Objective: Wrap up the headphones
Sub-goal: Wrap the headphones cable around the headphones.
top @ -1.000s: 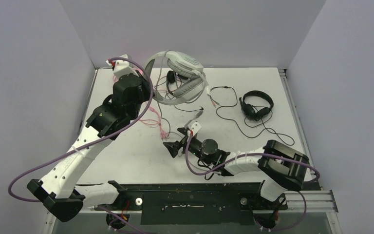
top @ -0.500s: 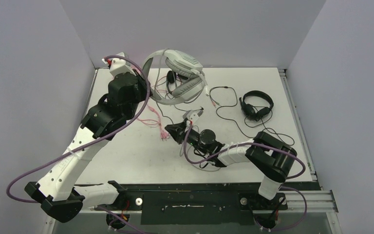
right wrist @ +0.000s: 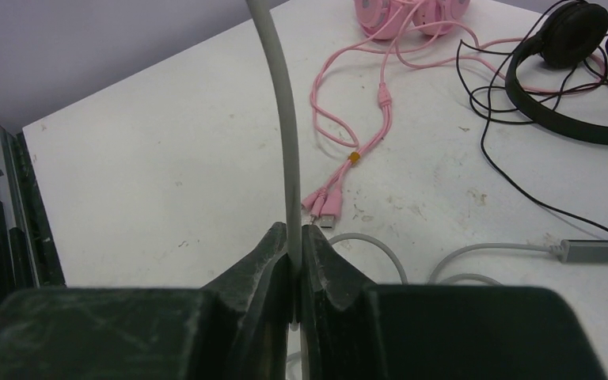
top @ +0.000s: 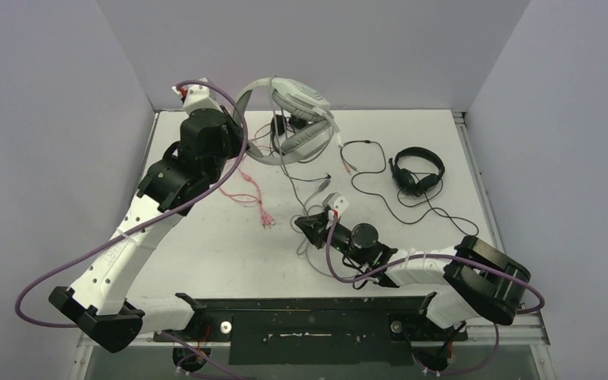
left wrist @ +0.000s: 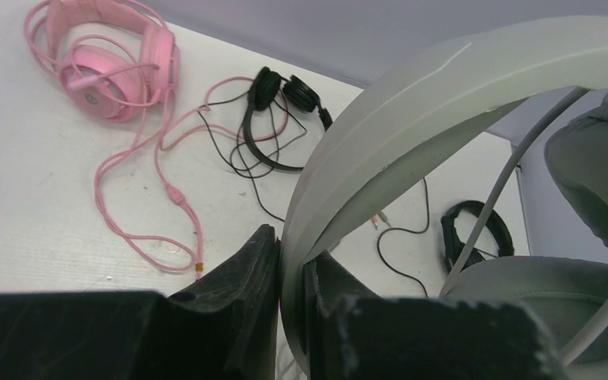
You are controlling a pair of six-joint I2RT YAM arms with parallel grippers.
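As right pincer nips, headphone cable — between.

On the white table, a pink headset lies far ahead of the right tool, its pink cable ending in plugs just before the tool. A black headset and grey cable with USB plug lie ahead-right; a second black headset well right.

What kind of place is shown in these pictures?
Probably a robot test cell. A white tabletop is boxed in by pale walls; a white-and-black left arm and right arm are mounted on a black rail at its near edge; a pink over-ear headset lies on it.
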